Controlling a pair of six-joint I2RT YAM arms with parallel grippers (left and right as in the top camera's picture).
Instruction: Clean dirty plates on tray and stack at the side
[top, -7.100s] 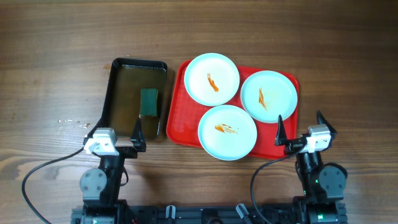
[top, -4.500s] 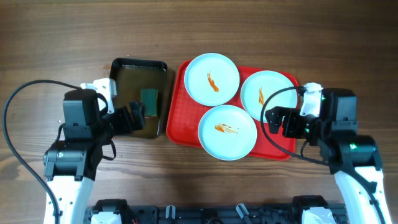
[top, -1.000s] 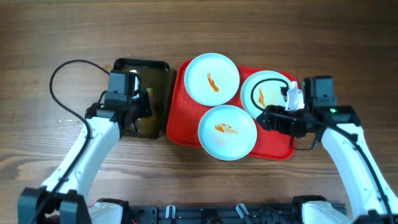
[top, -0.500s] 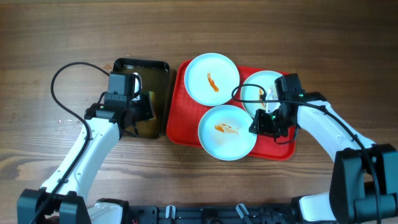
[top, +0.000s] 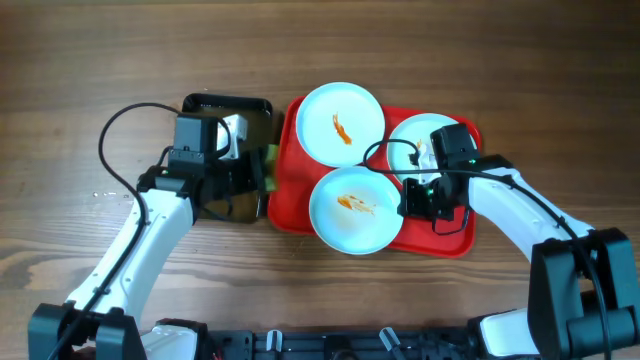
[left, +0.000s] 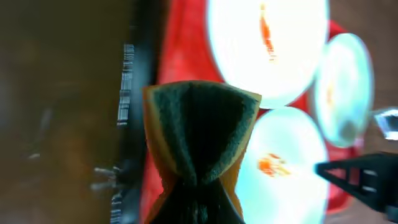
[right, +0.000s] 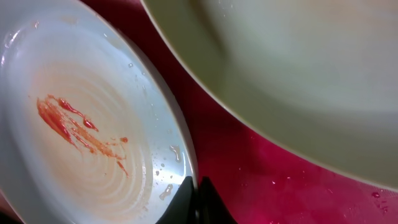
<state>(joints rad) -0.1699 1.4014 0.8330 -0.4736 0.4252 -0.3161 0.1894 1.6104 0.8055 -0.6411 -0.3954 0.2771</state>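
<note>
1. Starting with the plates, we see all three on the red tray (top: 290, 192): the far plate (top: 342, 125), the right-hand plate (top: 400, 128), and the near plate (top: 355, 210), whose front edge overhangs the tray's near rim.
2. The far and near plates each carry a small orange smear at centre. The right arm (top: 510, 205) hides much of the right-hand plate.
3. The right jaws are clenched on the near plate's right rim. In the right wrist view we see the dark fingertips (right: 214, 211) pinching that rim.
4. The left jaws grasp a green-faced sponge (top: 268, 168), squeezed into a fold. It hangs over the strip where the black tray (top: 200, 103) meets the red tray.
5. Both trays sit side by side on the wooden bench (top: 80, 60), the black one to the left.
</note>
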